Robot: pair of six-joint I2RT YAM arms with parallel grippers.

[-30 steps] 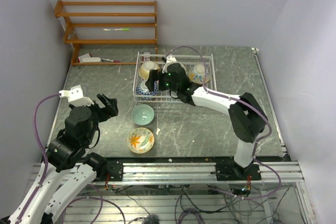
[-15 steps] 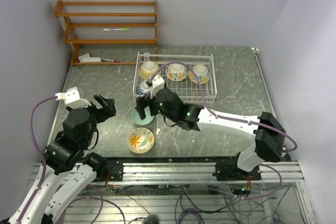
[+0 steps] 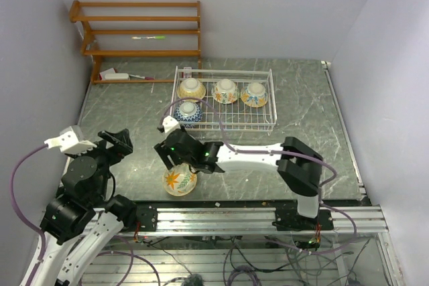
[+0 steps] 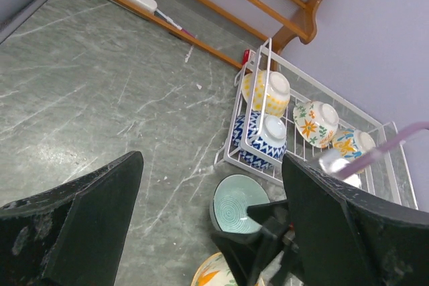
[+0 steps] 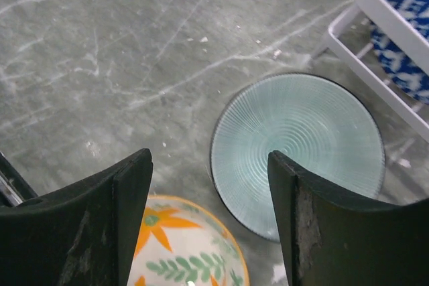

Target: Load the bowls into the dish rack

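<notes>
While my right gripper (image 5: 209, 162) hangs open over the teal bowl (image 5: 298, 152), 4 bowls (image 3: 226, 90) sit in the rack (image 3: 231, 121) and 2 on the table (image 3: 134, 108). If I close off-centre, I could knock it into the orange bowl (image 5: 188, 256) just beside. My left gripper (image 4: 211, 165) is open too.

A white wire dish rack (image 3: 241, 120) is seen at the far side of the table (image 3: 134, 105). Four bowls are held in it, bases turned up: a yellow-patterned bowl (image 3: 192, 88), an orange floral bowl (image 3: 226, 90) and an orange-and-blue bowl (image 3: 255, 94) in the far row, and a blue-and-white bowl (image 3: 188, 111) at the near left corner. Just outside that corner a teal ribbed bowl (image 5: 298, 152) is set upright, with an orange-leaf bowl (image 3: 179, 180) upright just beside it.
</notes>
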